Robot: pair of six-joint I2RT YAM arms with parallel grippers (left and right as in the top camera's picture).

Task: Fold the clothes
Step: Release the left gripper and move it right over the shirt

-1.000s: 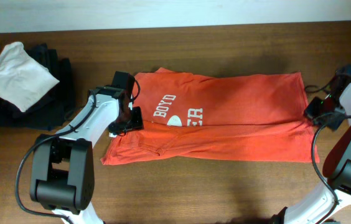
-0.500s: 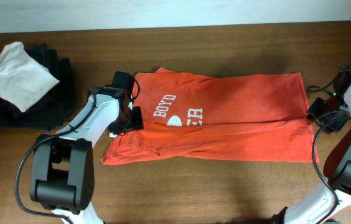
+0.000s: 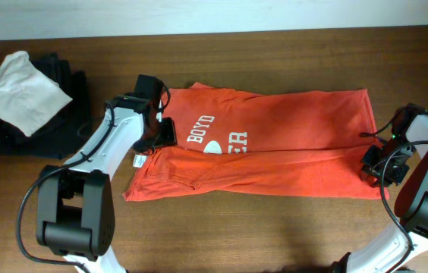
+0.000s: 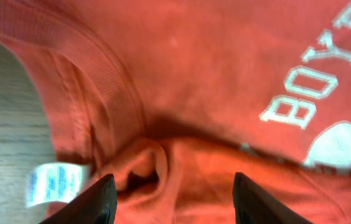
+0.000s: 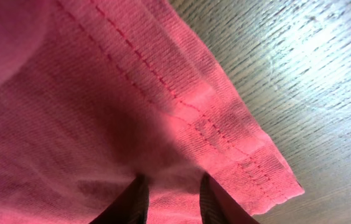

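Wooden table (image 3: 275, 227), orange-red T-shirt (image 3: 290, 144) folded lengthwise

**Orange-red T-shirt (image 3: 275, 144), folded once lengthwise and laid flat**
The short-sleeved shirt is spread out between the 2 claws, with 1 long fold line running along it. White lettering (image 4: 300, 102) reading "BOYD" and a white oval logo (image 4: 331, 144) are seen just beside the left claw (image 3: 157, 133). The ribbed collar (image 4: 101, 93) and a white label (image 4: 54, 183) are bunched at that claw's fingertips. The double-stitched hem corner (image 5: 225, 124) lies under the right claw (image 3: 373, 163).
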